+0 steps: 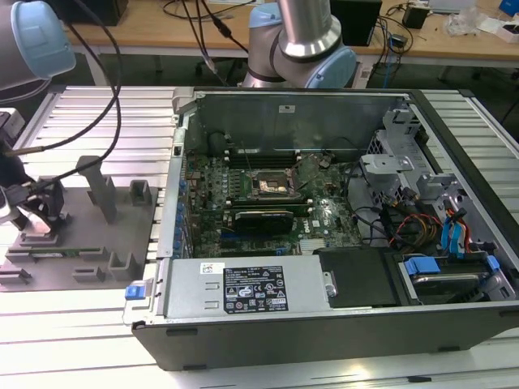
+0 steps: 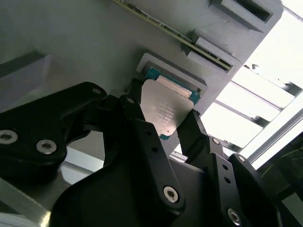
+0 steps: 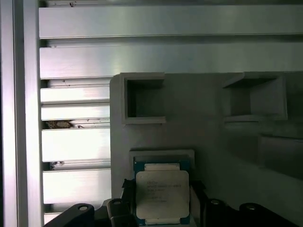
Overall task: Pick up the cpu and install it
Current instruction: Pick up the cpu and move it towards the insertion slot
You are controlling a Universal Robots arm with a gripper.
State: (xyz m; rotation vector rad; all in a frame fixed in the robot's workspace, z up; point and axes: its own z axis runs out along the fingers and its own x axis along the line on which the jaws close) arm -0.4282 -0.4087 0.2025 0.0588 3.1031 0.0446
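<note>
over a grey fixture plate (image 1: 122, 223) at the exterior view's left, well apart from the open computer case (image 1: 454, 324), the gripper (image 2: 163, 112) pinches the cpu (image 3: 162, 194) by two opposite edges. the cpu sits in its square recess on that plate, silver top facing up. the motherboard socket (image 1: 272, 185) sits mid-board inside the case.

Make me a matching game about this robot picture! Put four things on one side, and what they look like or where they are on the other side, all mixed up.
Things
1. chip
2. gripper
3. socket
4. memory stick

Clues
A. long and thin, with a green edge
B. dark square on the board inside the open computer
C. shiny silver top, lying in a pocket of the grey holder
D. black, straddling the chip

Pairs: 1-C, 2-D, 3-B, 4-A.
</note>
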